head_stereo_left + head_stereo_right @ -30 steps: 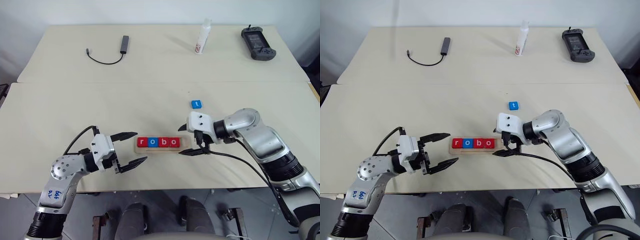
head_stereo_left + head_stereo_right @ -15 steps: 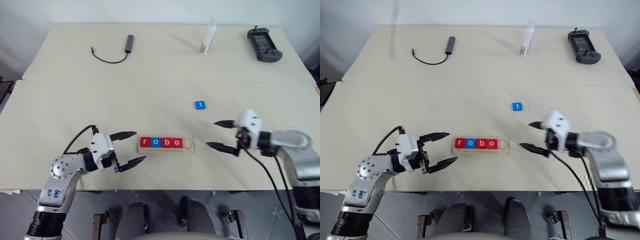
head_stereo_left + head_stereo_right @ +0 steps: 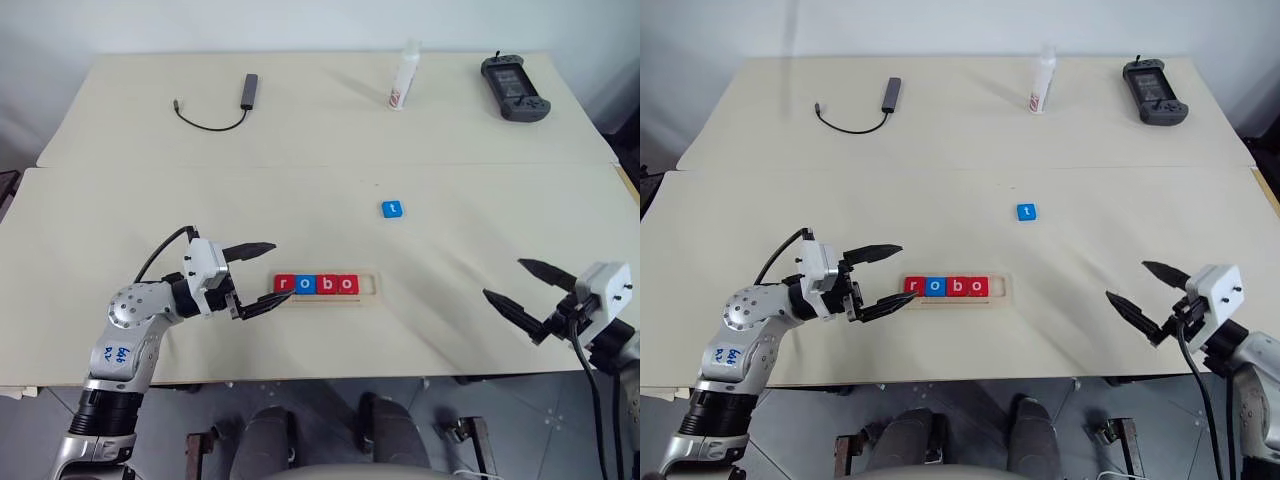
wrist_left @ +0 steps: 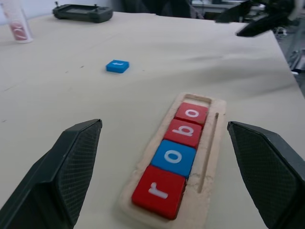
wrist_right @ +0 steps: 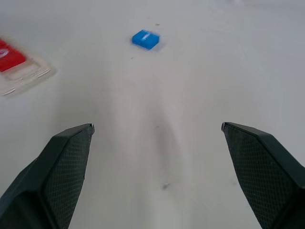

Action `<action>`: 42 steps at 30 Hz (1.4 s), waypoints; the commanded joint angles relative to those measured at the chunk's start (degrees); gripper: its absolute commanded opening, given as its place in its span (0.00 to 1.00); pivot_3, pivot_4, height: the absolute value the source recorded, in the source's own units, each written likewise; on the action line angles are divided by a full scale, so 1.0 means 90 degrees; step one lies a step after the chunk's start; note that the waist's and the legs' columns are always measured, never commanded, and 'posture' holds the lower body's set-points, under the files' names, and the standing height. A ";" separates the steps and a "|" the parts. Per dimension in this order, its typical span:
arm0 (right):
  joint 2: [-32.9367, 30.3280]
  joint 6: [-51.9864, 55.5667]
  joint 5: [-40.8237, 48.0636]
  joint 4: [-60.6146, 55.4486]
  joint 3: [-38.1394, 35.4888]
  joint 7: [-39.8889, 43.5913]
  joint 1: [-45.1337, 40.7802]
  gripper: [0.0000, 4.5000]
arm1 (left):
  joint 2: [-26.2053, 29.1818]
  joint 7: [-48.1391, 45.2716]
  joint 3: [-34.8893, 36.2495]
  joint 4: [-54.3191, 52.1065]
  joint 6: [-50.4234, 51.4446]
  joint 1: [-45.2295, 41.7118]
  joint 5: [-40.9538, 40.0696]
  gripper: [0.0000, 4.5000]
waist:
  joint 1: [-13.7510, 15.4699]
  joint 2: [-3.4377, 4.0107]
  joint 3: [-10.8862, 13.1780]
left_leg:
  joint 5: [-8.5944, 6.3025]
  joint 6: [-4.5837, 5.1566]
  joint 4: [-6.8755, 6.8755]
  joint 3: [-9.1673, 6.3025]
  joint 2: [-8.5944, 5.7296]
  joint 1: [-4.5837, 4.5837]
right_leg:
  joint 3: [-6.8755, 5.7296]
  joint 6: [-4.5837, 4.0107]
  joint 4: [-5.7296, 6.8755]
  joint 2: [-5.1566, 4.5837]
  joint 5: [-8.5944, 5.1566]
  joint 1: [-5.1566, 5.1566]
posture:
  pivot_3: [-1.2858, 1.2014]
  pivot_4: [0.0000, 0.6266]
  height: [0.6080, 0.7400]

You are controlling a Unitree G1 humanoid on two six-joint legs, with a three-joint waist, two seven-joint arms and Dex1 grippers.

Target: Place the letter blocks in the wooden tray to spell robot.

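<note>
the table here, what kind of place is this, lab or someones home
Probably a robot test lab: bare pale table holding only task props, a wooden tray of letter blocks, plus a handheld controller and cable.

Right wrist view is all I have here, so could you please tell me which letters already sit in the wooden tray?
Observer: The wooden tray holds four letter blocks reading r, o, b, o; the slot at its right end is bare.
Operator: Thank you. Which letter is on the loose blue block?
Observer: The blue block bears a t and lies flat, beyond the tray and apart from it.
Operator: And where is the left gripper, please?
Observer: The left gripper is open at the tray's r end; I cannot tell whether its nearer fingertip touches the tray.
</note>
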 commanded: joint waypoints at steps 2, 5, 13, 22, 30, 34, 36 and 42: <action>-0.0105 0.0537 -0.0096 -0.0125 0.0470 -0.0567 -0.0671 1.00 | -0.0025 -0.0014 0.0017 -0.0045 -0.0219 -0.0041 0.0081 1.00 | -0.0010 0.0000 0.0000 | 0.0000 0.0000 0.0000 0.0001 0.0002 0.0002 | 0.0001 -0.0001 0.0001 0.0000 0.0000 0.0000 | 0.52 0.24 1.00; -0.0224 0.1753 -0.0600 0.0123 0.1452 -0.1227 -0.2052 1.00 | -0.0037 0.0070 0.0027 -0.0143 -0.0280 0.0066 0.0141 1.00 | -0.0082 0.0001 0.0000 | 0.0000 0.0001 0.0001 0.0016 0.0001 0.0004 | 0.0015 -0.0003 0.0004 -0.0001 0.0001 -0.0005 | 0.52 0.24 1.00; 0.0524 0.3312 -0.0921 0.1282 0.2661 -0.2045 -0.4314 1.00 | -0.0035 0.0303 0.0077 -0.0494 -0.0326 0.0467 0.0227 1.00 | -0.0004 0.0004 0.0000 | 0.0000 0.0000 -0.0004 0.0000 0.0003 -0.0018 | -0.0007 -0.0010 0.0004 -0.0002 -0.0002 -0.0018 | 0.52 0.24 1.00; 0.1833 0.3804 -0.1546 0.2759 0.3007 -0.3383 -0.5536 1.00 | 0.0019 0.0502 0.0167 -0.0864 -0.0241 0.0739 0.0208 1.00 | -0.0043 0.0006 -0.0001 | 0.0001 -0.0002 -0.0003 -0.0011 0.0002 -0.0040 | -0.0022 -0.0010 0.0002 -0.0001 -0.0002 -0.0029 | 0.52 0.24 1.00; 0.2243 0.4263 -0.1679 0.2159 0.2963 -0.4005 -0.5241 0.71 | 0.0068 0.0553 0.0199 -0.0944 -0.0216 0.0809 0.0186 1.00 | -0.0124 0.0008 -0.0002 | 0.0002 -0.0004 -0.0004 -0.0012 0.0004 -0.0038 | -0.0022 -0.0010 0.0003 0.0000 -0.0002 -0.0028 | 0.52 0.24 1.00; 0.2161 0.4550 -0.1603 0.1683 0.2895 -0.4023 -0.5088 0.40 | 0.0064 0.0501 0.0143 -0.0846 -0.0230 0.0713 0.0174 1.00 | -0.0185 0.0008 -0.0002 | 0.0002 -0.0005 -0.0008 -0.0012 0.0003 -0.0038 | -0.0022 -0.0010 0.0002 0.0001 -0.0002 -0.0028 | 0.52 0.24 1.00; 0.2025 0.4663 -0.1553 0.1265 0.2763 -0.4015 -0.4985 0.34 | 0.0005 0.0422 0.0031 -0.0719 -0.0241 0.0565 0.0173 1.00 | -0.0178 0.0008 -0.0002 | 0.0002 -0.0005 -0.0010 -0.0012 0.0004 -0.0037 | -0.0022 -0.0010 0.0002 0.0001 -0.0002 -0.0029 | 0.52 0.24 1.00; 0.1460 0.5404 -0.1218 -0.0010 0.2404 -0.3774 -0.4463 0.34 | -0.0152 0.0220 -0.0199 -0.0493 -0.0239 0.0283 0.0170 1.00 | -0.0179 0.0009 -0.0002 | 0.0002 -0.0005 -0.0011 -0.0012 0.0002 -0.0039 | -0.0021 -0.0010 -0.0002 0.0001 -0.0002 -0.0029 | 0.52 0.24 1.00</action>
